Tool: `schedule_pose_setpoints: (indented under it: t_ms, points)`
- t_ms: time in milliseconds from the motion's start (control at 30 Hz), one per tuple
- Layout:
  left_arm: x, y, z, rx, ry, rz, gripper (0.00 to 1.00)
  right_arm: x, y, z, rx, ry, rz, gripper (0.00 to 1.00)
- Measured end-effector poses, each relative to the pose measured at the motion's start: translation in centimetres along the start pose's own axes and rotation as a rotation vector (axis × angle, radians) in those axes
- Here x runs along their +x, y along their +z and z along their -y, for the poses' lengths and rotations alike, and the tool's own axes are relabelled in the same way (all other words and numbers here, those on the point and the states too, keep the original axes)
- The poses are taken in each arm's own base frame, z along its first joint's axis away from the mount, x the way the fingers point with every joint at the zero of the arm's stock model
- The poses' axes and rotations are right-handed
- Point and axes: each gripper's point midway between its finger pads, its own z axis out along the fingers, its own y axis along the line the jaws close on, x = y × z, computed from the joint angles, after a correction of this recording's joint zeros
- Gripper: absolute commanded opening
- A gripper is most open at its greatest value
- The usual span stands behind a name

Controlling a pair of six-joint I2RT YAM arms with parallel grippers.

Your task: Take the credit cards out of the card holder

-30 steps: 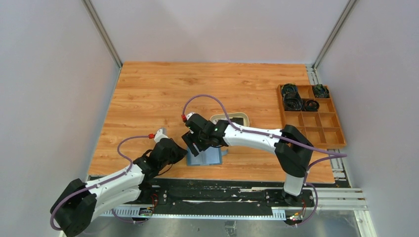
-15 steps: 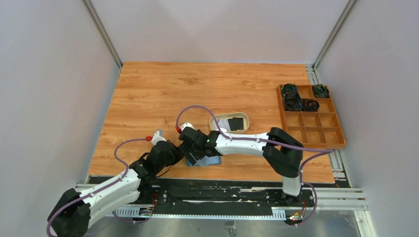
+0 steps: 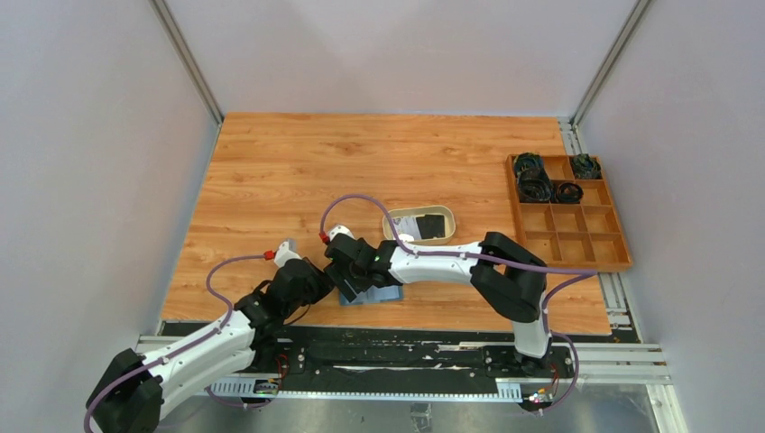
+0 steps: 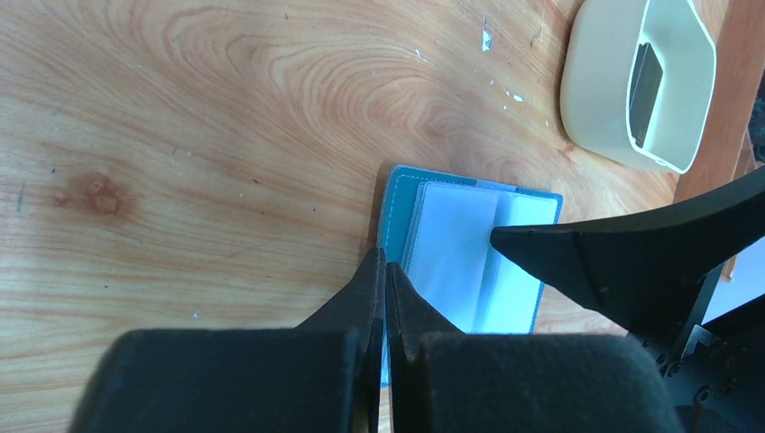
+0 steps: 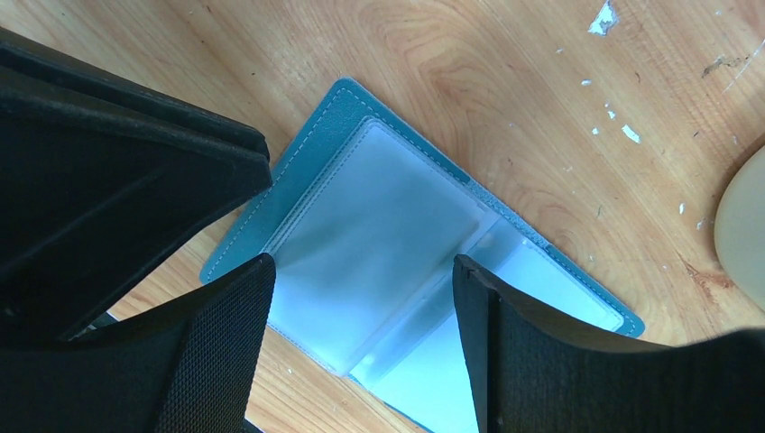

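While your shut left gripper (image 4: pixel 385 259) pins the card holder (image 4: pixel 447 244) flat, your right gripper (image 5: pixel 361 271) hangs above. It's wide open; empty.

card holder (image 3: pixel 384 294): mostly under right gripper (image 3: pixel 350 287) | tray (image 5: pixel 741 225): cut off by edge
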Motion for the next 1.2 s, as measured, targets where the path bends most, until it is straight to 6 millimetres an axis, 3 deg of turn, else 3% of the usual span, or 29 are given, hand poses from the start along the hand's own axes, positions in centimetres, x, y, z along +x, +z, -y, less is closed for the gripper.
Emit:
schedule_pose_setpoints:
  t_ms: [400,567,667,900,1200]
  points:
    - [0.0,0.0,-0.4,-0.016,0.007,0.002,0.0,0.1,0.1,0.4,0.012,0.006,0.024,0.76]
    - [0.8,0.5,-1.3,-0.05,0.04,-0.033,0.38,0.3,0.2,0.6,-0.007,0.03,0.035,0.76]
    - [0.9,0.9,-0.4,-0.023,0.033,-0.039,0.51,0.3,0.3,0.8,-0.024,0.054,0.044,0.76]
    - [0.9,1.5,1.1,0.028,0.017,-0.04,0.52,0.5,0.1,2.2,-0.025,0.097,0.055,0.75]
    - [1.3,1.8,1.3,0.08,-0.074,-0.04,0.54,0.3,0.0,1.7,-0.127,0.132,0.112,0.74]
